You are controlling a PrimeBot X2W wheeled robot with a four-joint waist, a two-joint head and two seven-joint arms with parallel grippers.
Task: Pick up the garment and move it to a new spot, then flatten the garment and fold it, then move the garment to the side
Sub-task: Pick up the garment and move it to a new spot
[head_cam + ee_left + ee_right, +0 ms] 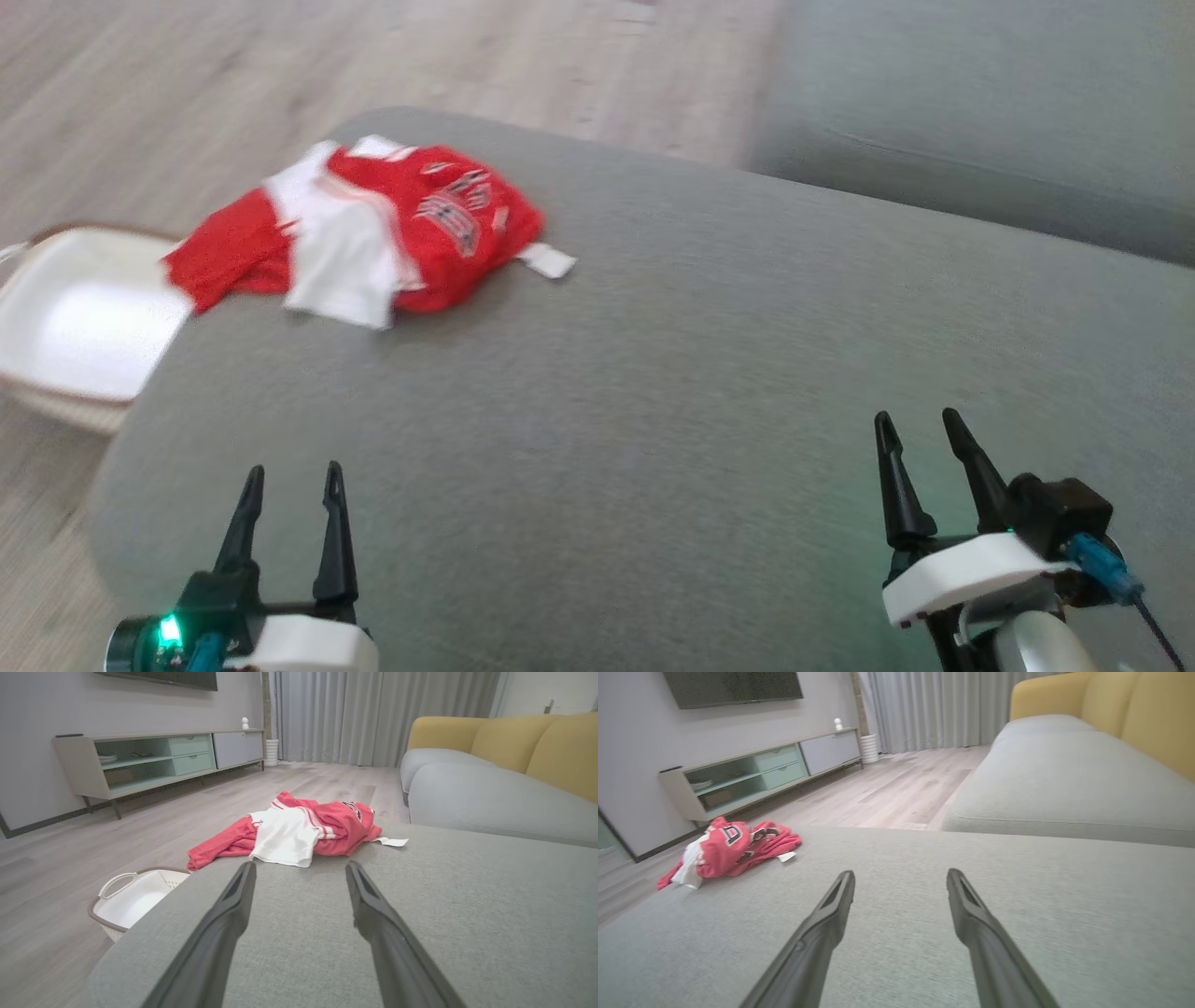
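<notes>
Well beyond the left hand point(293, 469) and right hand point(915, 415), both spread and empty, the crumpled garment point(448, 215)

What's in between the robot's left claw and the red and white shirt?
Just bare grey cushion lies between the left gripper and the garment; the head view and the left wrist view both show it.

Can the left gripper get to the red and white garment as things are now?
Probably yes. The left gripper is open, and bare grey cushion lies between it and the garment; nothing stands in the way.
</notes>
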